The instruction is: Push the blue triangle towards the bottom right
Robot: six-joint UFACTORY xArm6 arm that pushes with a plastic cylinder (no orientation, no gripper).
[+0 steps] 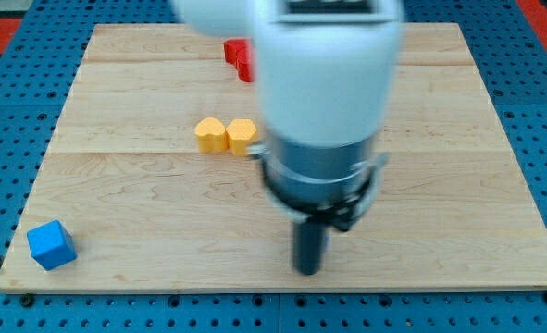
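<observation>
Plywood board [116, 194], pale and wide, fills most of the view on a blue pegged table [5, 139]. White and grey arm housing [324, 102] blocks the middle. Yellow heart-like block [225, 135] sits just left of it, with a red block [239, 55] partly hidden near the top. A blue cube [51, 245] lies at bottom left. No blue triangle shows; it may be behind the arm. My tip [307, 271], a bare rod with nothing to grasp, touches no block. I judge the approach unfinished; next I must find the triangle.
</observation>
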